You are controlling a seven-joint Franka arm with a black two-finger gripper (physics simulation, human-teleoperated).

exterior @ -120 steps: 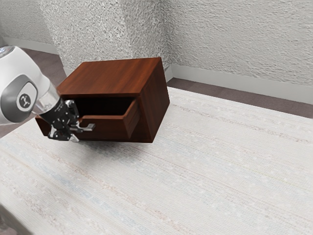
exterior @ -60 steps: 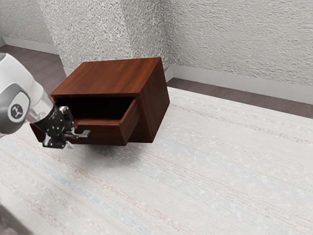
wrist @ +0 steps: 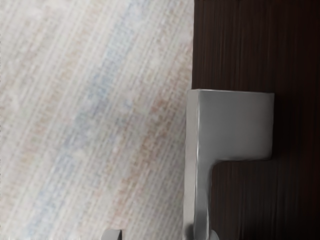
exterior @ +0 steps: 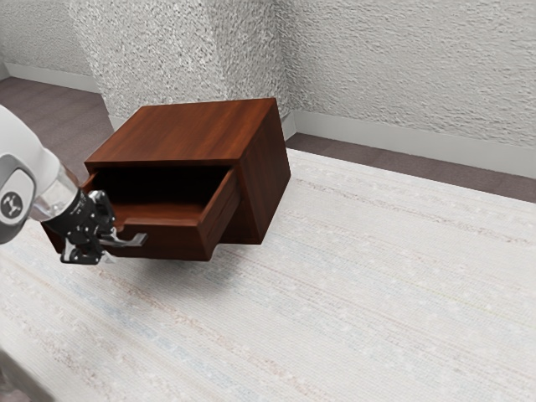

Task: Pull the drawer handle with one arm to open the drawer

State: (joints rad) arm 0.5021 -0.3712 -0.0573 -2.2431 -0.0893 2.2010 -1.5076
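Note:
A dark red-brown wooden cabinet stands on the table, with its single drawer pulled partly out toward the exterior view's left. On the drawer front sits a silver handle. My black gripper is at the drawer's front, open around that handle. In the wrist view the silver handle lies close under my hand against the dark drawer front. The drawer's inside is in shadow.
The cabinet rests on a pale woven tabletop that stretches wide toward the exterior view's right and front. Rough white walls and a dark floor strip lie behind. The same tabletop shows beside the drawer front in the wrist view.
My gripper has moved toward the exterior view's left with the handle in it, and the drawer has slid farther out of the cabinet.

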